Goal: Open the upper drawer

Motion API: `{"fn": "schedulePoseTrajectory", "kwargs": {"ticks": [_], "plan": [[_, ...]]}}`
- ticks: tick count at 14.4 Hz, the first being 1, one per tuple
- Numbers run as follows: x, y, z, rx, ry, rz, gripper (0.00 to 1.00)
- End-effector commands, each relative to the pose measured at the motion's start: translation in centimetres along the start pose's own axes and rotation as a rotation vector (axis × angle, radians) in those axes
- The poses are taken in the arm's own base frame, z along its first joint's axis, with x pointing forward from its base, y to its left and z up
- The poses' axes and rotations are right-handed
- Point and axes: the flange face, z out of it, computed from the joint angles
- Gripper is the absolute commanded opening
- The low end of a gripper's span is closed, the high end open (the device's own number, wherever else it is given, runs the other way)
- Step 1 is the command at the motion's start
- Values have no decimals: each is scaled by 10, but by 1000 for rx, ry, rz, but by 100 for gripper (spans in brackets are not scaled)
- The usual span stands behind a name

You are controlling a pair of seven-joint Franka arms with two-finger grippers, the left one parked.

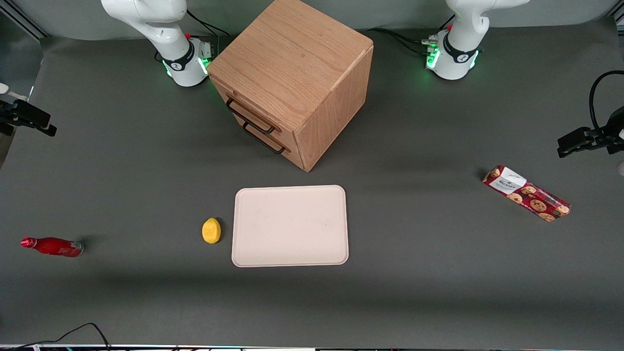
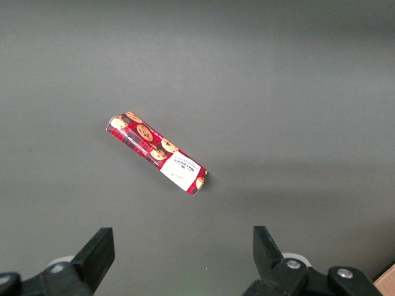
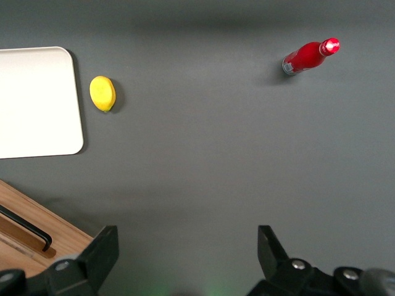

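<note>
The light oak cabinet (image 1: 292, 63) stands at the back middle of the table, turned at an angle. Its upper drawer (image 1: 242, 104) is shut flush, with its thin black wire handle (image 1: 249, 117) just above the lower drawer's matching handle (image 1: 263, 139). My right gripper (image 3: 187, 240) is open and empty, high above the bare table mat beside the cabinet; it shows at the left edge of the front view. A corner of the cabinet (image 3: 28, 243) with one black handle (image 3: 24, 225) shows in the right wrist view; I cannot tell which drawer's it is.
A cream tray (image 1: 290, 225) lies nearer the front camera than the cabinet, a yellow lemon (image 1: 211, 230) beside it. A red bottle (image 1: 52, 246) lies toward the working arm's end. A red cookie box (image 1: 526, 193) lies toward the parked arm's end.
</note>
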Motion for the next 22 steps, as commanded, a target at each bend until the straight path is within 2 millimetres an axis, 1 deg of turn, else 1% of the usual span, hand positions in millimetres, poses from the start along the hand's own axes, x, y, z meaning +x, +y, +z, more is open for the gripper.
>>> {"fn": "schedulePoseTrajectory", "kwargs": {"ticks": [1, 3, 4, 5, 7, 10, 12, 16, 18, 20, 21, 22], "plan": [[-5, -11, -11, -6, -13, -35, 100], [-8, -41, -12, 10, -29, -91, 100], [-9, -48, -13, 11, -34, -105, 100], [-12, -68, -16, 13, -28, -144, 100], [-15, -96, -17, 16, -29, -194, 100], [-27, -157, -15, 54, -43, -301, 100], [-42, -200, -9, 42, -91, -385, 100], [-67, -269, -4, 33, -105, -531, 100], [-80, -305, 5, 23, -121, -603, 100], [-86, -329, 17, 15, -141, -651, 100], [-88, -334, 18, 13, -142, -659, 100], [-86, -335, 22, 15, -149, -662, 100]]}}
